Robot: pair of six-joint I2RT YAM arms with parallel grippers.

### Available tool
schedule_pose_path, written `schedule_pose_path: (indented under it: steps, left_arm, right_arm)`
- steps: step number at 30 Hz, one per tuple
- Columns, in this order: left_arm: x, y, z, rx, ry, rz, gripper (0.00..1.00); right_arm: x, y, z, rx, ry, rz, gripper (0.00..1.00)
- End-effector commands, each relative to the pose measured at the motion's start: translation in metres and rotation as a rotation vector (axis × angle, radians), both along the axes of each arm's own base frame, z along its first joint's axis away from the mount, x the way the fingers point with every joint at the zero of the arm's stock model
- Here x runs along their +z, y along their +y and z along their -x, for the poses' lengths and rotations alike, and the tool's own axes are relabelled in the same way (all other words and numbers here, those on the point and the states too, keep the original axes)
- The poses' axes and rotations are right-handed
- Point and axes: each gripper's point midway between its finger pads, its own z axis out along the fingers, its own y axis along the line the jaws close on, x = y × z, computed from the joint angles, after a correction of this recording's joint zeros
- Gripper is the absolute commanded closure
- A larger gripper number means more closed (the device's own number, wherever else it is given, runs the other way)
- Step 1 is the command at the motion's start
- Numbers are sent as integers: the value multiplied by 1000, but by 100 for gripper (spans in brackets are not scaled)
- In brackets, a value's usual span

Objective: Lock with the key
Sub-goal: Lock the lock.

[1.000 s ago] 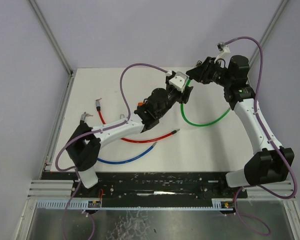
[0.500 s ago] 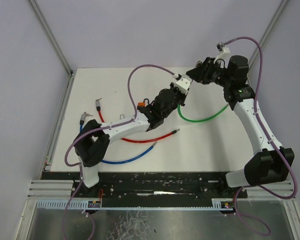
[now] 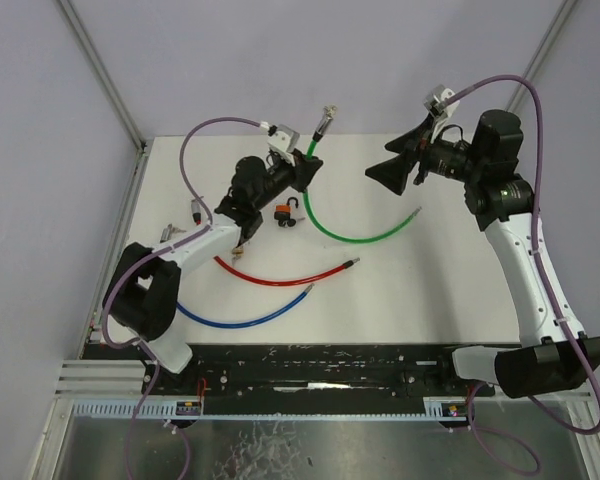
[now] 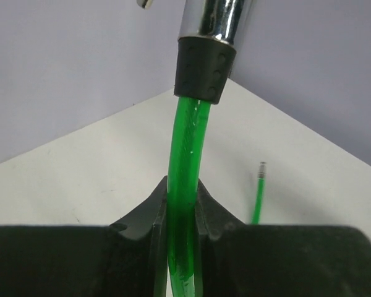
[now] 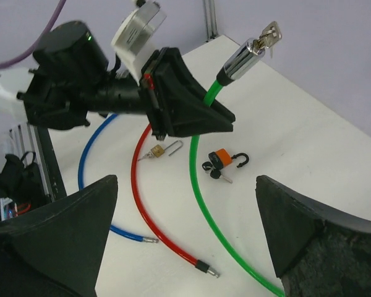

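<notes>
My left gripper is shut on the green cable just below its chrome lock head, which it holds up off the table. A key sticks out of that lock head. The cable's bare pin end lies free on the white table. My right gripper hangs open to the right of the lock head, with nothing between its fingers.
An orange padlock with keys lies under the left gripper. A small brass padlock is beside it. A red cable and a blue cable curve across the near left.
The right gripper opened, let go and rose a little. The left arm swung left and back, carrying the green cable's lock head with it.
</notes>
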Motion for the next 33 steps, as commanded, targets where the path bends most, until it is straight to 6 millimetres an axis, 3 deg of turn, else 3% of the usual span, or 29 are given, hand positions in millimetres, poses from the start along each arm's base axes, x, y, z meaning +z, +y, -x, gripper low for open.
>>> schedule_pose_path:
  steps: [1,9,14,18,23,30,33]
  left_arm:
    - [80,-1,41,-259,-217,136,100]
    - [99,11,89,-573,-323,131,100]
    - [113,9,115,-729,-370,142,100]
    - [127,8,135,-866,-373,179,100]
    - [138,7,145,-963,-330,208,100]
    - [136,-4,151,-1028,-267,217,100]
    - [133,-10,153,-1049,-251,211,100]
  right_arm:
    - [7,-3,26,113,-134,69,0]
    - [-14,-12,26,152,-141,63,0]
    - [-14,-2,58,357,-214,42,0]
    - [-15,-2,72,431,-290,78,0]
    - [-6,-5,93,524,-575,198,0]
    - [5,-4,81,505,-582,200,0]
    - [26,-3,70,479,-557,187,2]
